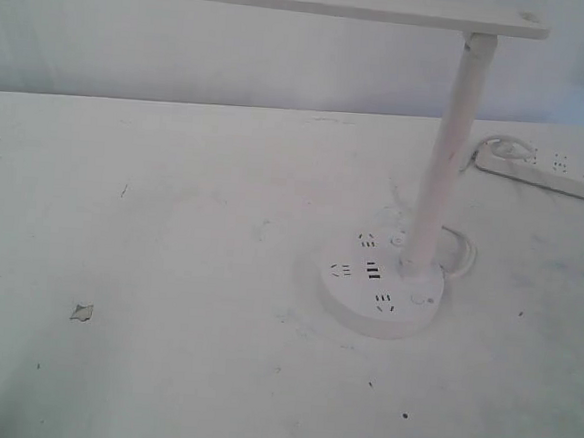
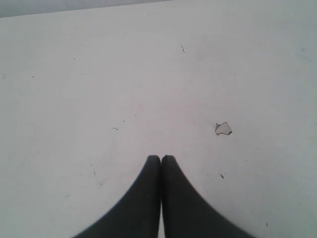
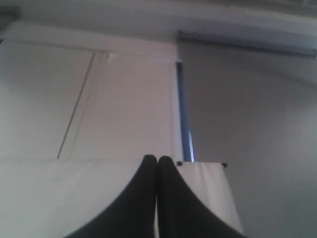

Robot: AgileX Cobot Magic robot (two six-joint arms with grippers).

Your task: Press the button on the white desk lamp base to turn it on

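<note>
The white desk lamp base is a thick round disc right of the table's middle, with socket holes and dark USB slots on top. A slim pole rises from it to a flat bar head. The button is a small round spot on the near right of the disc. Neither arm shows in the exterior view. My left gripper is shut and empty above bare table. My right gripper is also shut and empty, facing a wall, with no lamp in its view.
A long white power strip lies at the back right, and a white cable loops behind the base. A small chipped mark sits on the white table's left part.
</note>
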